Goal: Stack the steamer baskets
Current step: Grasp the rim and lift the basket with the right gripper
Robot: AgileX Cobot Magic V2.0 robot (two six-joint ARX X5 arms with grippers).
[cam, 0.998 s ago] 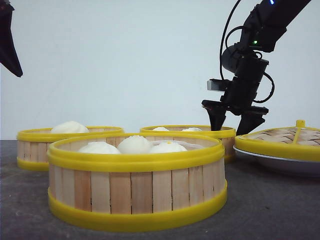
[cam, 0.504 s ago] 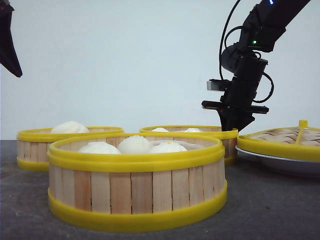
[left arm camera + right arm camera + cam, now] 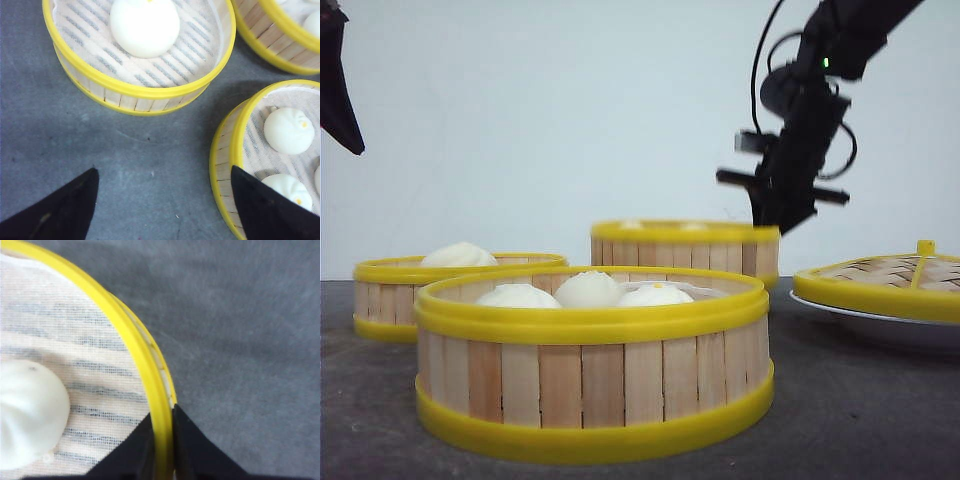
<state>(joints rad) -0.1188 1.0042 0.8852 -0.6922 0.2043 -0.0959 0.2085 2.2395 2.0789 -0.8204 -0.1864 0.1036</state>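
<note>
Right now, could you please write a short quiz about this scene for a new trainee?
1. True or false: the right tool is shut on a steamer basket's rim.
2. The lifted basket stands where? A) behind the front basket, B) on the white plate, C) on the left basket.
3. How many buns lie in the front basket?

Key: 1 true; 2 A; 3 three.

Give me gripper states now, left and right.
Left gripper: open, holding nothing.
Right gripper: shut on the rim of the rear steamer basket, which is lifted.
</note>
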